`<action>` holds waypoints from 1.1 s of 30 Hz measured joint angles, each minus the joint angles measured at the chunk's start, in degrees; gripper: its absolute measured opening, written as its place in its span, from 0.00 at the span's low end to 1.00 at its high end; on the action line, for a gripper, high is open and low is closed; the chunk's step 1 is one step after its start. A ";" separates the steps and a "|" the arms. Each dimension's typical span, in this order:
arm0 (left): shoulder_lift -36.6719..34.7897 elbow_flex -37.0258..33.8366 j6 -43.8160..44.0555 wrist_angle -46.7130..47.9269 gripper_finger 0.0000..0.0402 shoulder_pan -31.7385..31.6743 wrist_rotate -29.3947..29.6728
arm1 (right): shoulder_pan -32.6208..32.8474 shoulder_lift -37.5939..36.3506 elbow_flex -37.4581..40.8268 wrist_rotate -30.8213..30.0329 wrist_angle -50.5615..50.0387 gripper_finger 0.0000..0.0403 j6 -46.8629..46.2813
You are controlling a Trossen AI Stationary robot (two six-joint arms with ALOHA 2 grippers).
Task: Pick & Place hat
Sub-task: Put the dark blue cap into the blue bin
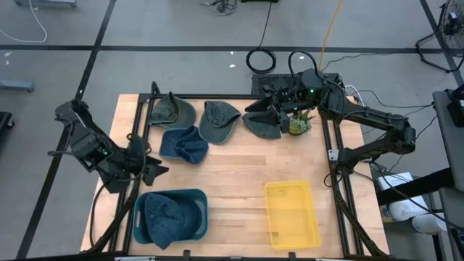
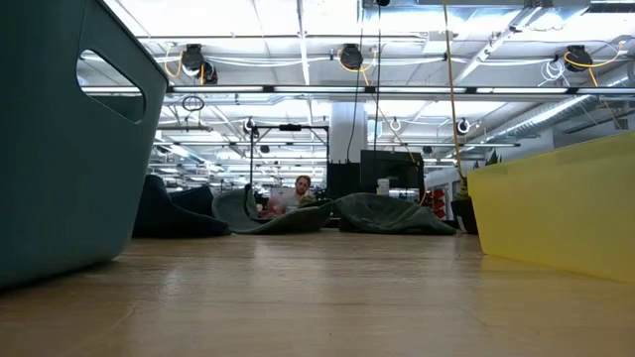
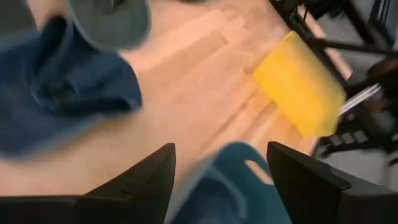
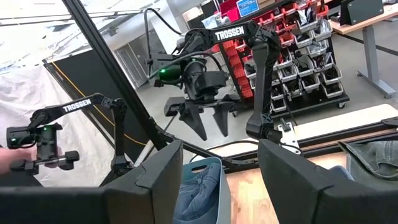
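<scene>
Three grey-green hats lie flat along the table's far side [image 1: 172, 111] [image 1: 219, 119] [image 1: 264, 125]. A blue hat [image 1: 183, 143] lies nearer, and it shows in the left wrist view as well [image 3: 59, 93]. Another blue hat [image 1: 168, 216] sits inside the teal bin [image 1: 201, 196]. My left gripper [image 1: 154, 168] [image 3: 221, 149] is open and hovers over the teal bin's far left corner [image 3: 249, 168]. My right gripper [image 1: 259, 110] [image 4: 219, 146] is open and raised above the far right grey-green hat, pointing toward the table's left. Neither gripper shows in the low view.
A yellow bin [image 1: 291, 214] [image 3: 301, 93] stands at the near right and a small potted plant [image 1: 299, 125] beside the far right hat. A black frame [image 1: 217, 96] edges the table. Bare wood lies between the hats and the bins. In the low view the teal bin [image 2: 60, 139] and the yellow bin [image 2: 566, 208] flank the picture.
</scene>
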State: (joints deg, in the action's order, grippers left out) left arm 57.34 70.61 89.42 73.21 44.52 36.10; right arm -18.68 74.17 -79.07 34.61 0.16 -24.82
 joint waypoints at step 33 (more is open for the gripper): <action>8.45 0.07 -65.14 11.88 0.66 -34.29 -21.07 | 0.02 0.00 0.00 -0.33 2.38 0.49 -0.02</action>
State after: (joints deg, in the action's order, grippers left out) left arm 65.80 70.67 24.28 85.10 10.23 15.03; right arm -18.65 74.17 -79.07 34.28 2.55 -24.84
